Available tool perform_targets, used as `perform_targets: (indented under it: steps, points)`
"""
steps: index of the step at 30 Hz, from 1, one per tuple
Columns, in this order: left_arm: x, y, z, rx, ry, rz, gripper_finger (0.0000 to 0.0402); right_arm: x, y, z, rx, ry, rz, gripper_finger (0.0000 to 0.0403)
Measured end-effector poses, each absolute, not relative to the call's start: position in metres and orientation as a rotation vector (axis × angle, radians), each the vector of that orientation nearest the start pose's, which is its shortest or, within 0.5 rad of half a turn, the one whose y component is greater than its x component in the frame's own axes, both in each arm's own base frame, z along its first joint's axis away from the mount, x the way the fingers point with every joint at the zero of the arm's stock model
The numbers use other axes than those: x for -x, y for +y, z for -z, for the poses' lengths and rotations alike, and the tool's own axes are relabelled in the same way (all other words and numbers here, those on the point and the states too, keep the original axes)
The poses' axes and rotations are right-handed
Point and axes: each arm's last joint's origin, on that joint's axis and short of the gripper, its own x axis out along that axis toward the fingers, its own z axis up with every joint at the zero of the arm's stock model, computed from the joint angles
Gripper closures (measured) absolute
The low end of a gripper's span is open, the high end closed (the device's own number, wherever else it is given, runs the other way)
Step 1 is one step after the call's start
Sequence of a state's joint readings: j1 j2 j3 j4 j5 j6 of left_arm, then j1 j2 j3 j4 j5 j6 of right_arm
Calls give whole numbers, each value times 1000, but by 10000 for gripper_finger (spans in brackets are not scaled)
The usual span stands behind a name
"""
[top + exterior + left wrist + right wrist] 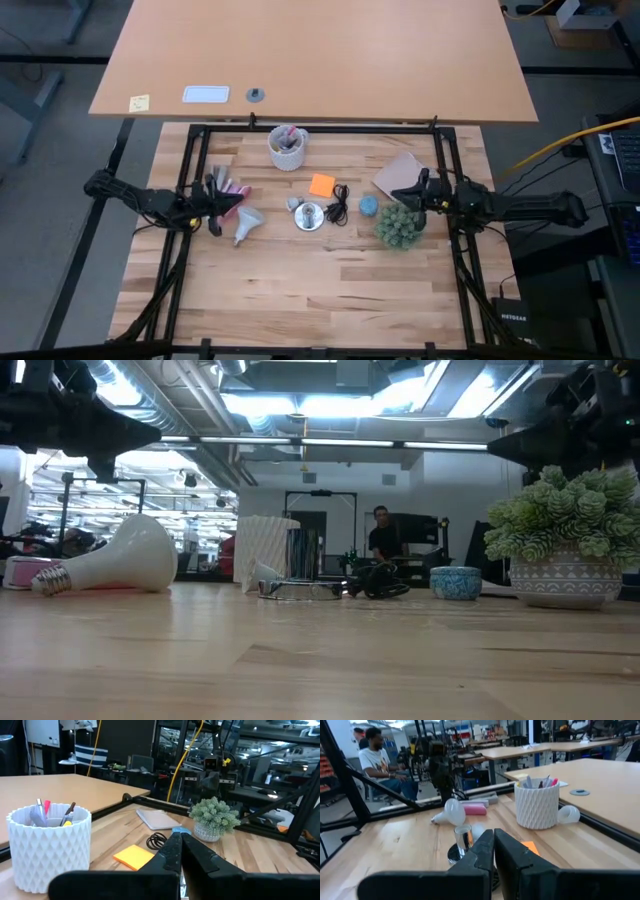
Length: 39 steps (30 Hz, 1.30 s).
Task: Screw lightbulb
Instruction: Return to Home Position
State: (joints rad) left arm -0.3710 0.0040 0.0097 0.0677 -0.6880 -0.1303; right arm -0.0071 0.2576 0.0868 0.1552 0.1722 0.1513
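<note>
The white lightbulb (pixel 246 224) lies on its side on the wooden table, left of centre, also seen in the low view (pixel 115 560) and the right wrist view (pixel 451 811). The shiny silver socket (pixel 309 216) with its black cord sits on the table at the centre (pixel 462 840). My left gripper (pixel 238 207) hovers level above the table, just left of the bulb, fingers shut (pixel 179 836) and holding nothing. My right gripper (pixel 396 194) hovers level at the right, above the plant, shut (pixel 493 833) and holding nothing.
A white cup of pens (pixel 287 148) stands at the back. An orange sticky note (pixel 322 184), a small blue bowl (pixel 368 206), a tan notepad (pixel 400 170), a potted plant (pixel 398 227) and a pink item (pixel 236 190) surround the socket. The near half of the table is bare wood.
</note>
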Motion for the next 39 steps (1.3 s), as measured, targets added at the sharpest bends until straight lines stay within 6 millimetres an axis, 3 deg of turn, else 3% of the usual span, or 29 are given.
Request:
perform_targets:
  steps: [17,39]
  points:
    - [-92,-10,-173,164,-90,-378,402,-90,-6,-196,-161,-127,170,384]
    - [-92,-10,-172,163,-88,-378,402,-91,-6,-185,-151,-9,180,384]
